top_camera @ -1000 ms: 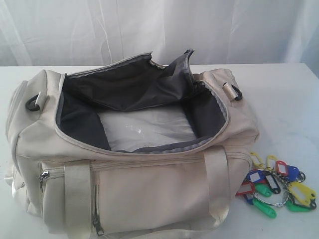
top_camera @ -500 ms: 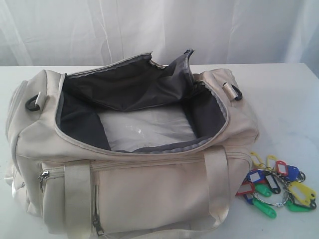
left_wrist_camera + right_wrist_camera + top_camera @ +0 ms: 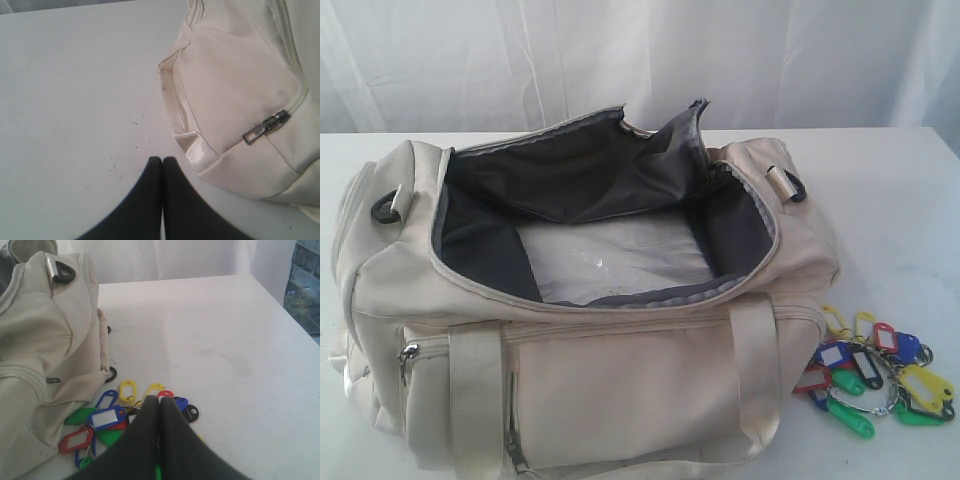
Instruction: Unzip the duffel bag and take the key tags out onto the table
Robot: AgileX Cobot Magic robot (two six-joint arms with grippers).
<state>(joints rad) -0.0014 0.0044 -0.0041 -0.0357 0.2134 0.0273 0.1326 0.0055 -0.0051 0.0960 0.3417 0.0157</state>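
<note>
While neither arm shows in the exterior view, each wrist view carries its own pair of fingers.

Bag: large cream fabric duffel bag fills the left and centre of the exterior frame and rests on the wide plain white worktop. Main zip is undone and the mouth gapes upward. Dark grey lining is exposed, with a pale shiny panel on the floor of the compartment. Two cream webbing straps run down the near side. One black clip sits at the left end and another at the right end.

Tags: bunch of small plastic key tags in yellow, green, blue, red and black, on metal rings. They lie on the worktop at lower right of the exterior frame, just beside the bag's right end and outside it.

Left fingers: dark, pressed tip to tip, nothing between them. They hang over bare worktop, close to one end corner of the bag. A small metal zip pull lies flat on that end panel.

Right fingers: also pressed together, gripping nothing. They sit over the key tags and hide part of the bunch in that view. They do not touch the tags.
</note>
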